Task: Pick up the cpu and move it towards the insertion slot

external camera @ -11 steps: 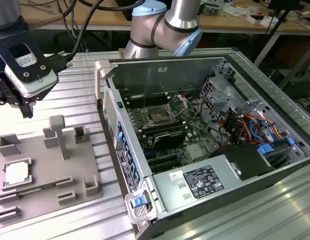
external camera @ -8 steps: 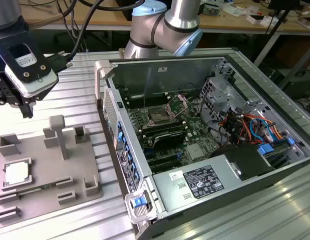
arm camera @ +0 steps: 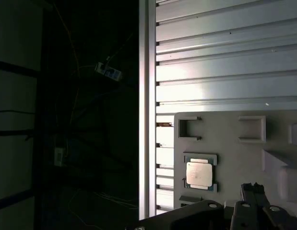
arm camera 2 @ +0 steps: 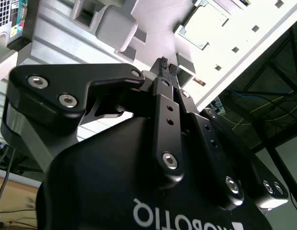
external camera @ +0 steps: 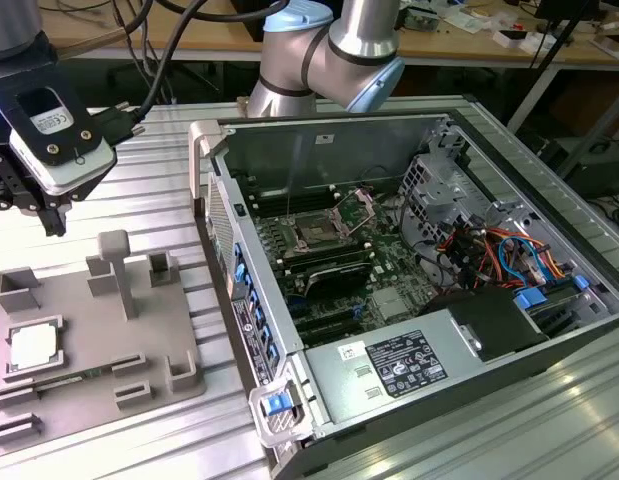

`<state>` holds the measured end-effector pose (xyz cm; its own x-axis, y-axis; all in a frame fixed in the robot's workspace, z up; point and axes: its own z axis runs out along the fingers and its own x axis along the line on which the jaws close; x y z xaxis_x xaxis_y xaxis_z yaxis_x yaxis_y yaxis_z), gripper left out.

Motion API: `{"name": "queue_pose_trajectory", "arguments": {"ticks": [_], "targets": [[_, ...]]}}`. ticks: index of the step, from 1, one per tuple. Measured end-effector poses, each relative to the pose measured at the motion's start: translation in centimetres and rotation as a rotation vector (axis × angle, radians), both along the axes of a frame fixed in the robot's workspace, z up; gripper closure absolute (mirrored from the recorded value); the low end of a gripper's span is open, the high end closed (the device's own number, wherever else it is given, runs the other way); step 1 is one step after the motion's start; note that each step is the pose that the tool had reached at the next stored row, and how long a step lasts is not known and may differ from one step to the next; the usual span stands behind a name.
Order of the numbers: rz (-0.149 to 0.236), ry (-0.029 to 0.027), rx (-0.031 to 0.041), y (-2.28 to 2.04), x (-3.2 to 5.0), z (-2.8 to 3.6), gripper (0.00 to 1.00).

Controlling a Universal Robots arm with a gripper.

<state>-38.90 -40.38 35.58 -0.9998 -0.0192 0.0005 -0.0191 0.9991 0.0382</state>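
Gripper: the gripper [external camera: 51, 212] is hanging in the upper left of the exterior view, above the slatted metal table [external camera: 149, 175] just beyond the grey tray [external camera: 89, 330].
Tool state: in the second wrist view the black fingers [arm camera 2: 162, 103] are pressing together at their tips, and nothing is sitting between them.
Cpu: the cpu [external camera: 33, 346] is lying flat in a square recess of the tray, at the lower left of the exterior view, with its pale metal top facing up. In both wrist views it is sitting apart from the fingertips, untouched [arm camera 2: 205, 23] [arm camera: 200, 173].
Insertion slot: the insertion slot [external camera: 317, 232] is lying open near the middle of the exterior view, on the green board inside the computer case [external camera: 319, 150], well apart from the cpu.
Arm: the arm [external camera: 339, 45] is reaching in from the top centre, behind the case.
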Motion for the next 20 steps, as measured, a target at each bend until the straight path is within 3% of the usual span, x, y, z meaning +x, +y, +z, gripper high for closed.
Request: {"name": "queue_pose_trajectory", "arguments": {"ticks": [20], "targets": [[0.000,0.0000,0.0000,0.01,-1.17,-0.02,0.89]]}}
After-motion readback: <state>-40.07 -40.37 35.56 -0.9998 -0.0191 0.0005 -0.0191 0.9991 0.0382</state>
